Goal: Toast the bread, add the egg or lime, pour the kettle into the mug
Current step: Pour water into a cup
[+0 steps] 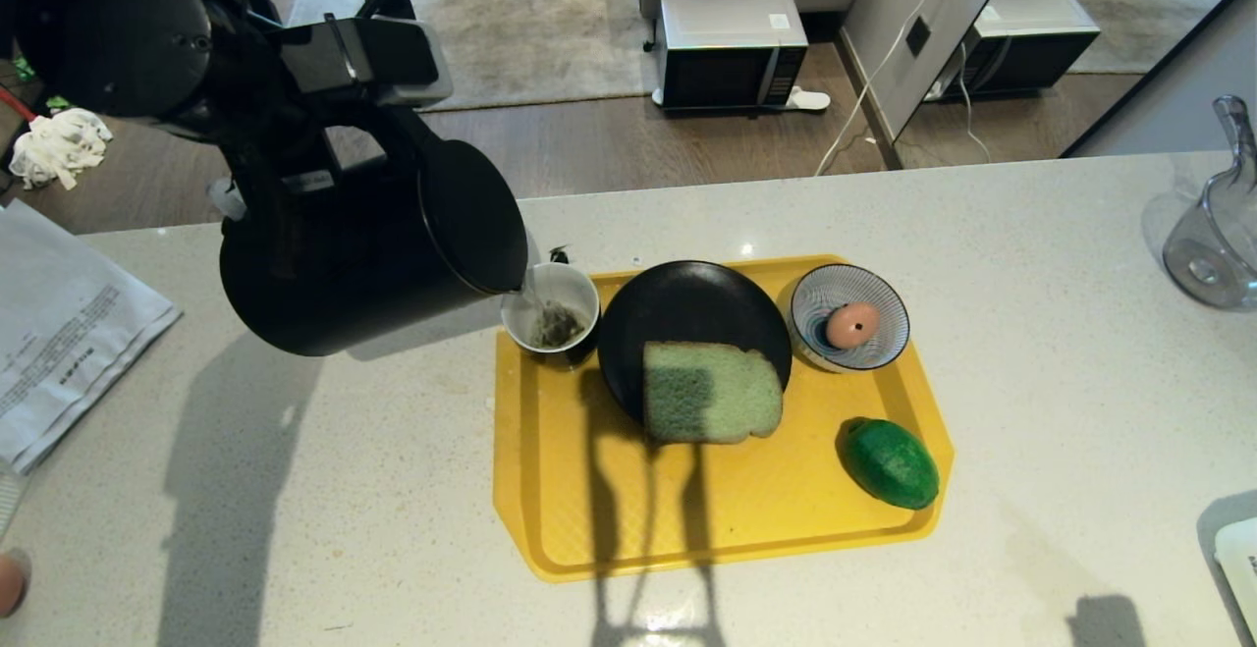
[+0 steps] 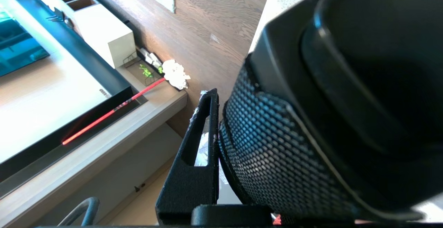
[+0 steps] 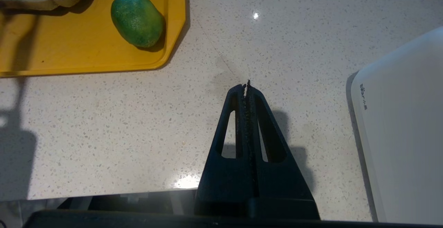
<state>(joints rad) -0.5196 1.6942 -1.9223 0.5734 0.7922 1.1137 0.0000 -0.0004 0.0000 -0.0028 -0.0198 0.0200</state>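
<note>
The right gripper [image 3: 247,87] hangs pinched shut, holding nothing, over the bare counter [image 1: 1031,333]. On the yellow tray [image 1: 609,529], the glossy green lime [image 1: 890,463] lies nearest, then the pale green bread [image 1: 711,392] on its black plate [image 1: 687,308]. Farther back, the left gripper [image 2: 221,117] clamps the handle of the matte black kettle [image 1: 363,254], tipped steeply with its spout over the white-lined mug [image 1: 552,313], a thin stream falling in.

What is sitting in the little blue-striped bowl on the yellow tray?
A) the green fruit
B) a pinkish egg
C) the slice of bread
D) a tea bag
B: the egg lies inside the striped bowl, while the lime rests on the tray and the bread leans over the black plate.
</note>
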